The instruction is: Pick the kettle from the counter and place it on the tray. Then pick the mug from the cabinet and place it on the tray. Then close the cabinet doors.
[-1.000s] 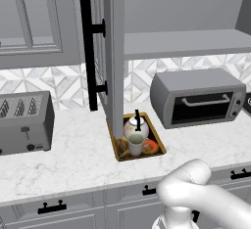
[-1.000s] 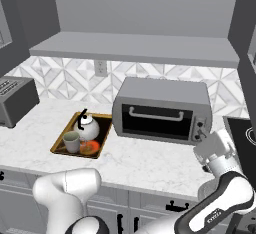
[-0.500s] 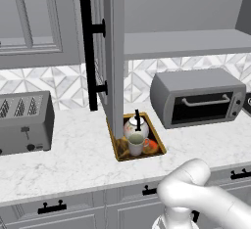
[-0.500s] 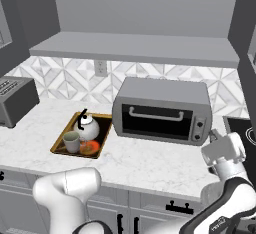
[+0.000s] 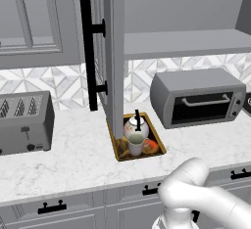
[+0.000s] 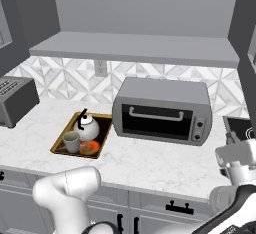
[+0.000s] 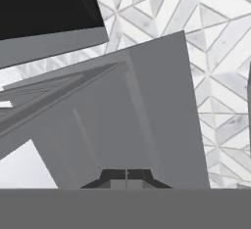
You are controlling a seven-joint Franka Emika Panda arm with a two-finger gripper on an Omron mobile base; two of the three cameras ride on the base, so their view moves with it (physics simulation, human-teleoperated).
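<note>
Fingertips of the gripper (image 7: 126,178) are sitting pressed together with nothing between them, and you are looking past them at a grey panelled surface. Beyond the counter (image 5: 73,157) edge, the tray (image 5: 119,150) is carrying the mug (image 5: 137,144) in front and the kettle (image 5: 135,126) touching or just behind it, left of the toaster oven (image 5: 197,98). Your left base view is showing one cabinet door (image 5: 112,52) standing open edge-on above the tray, while your right base view is showing the plain shelf (image 6: 135,48) over the toaster oven.
</note>
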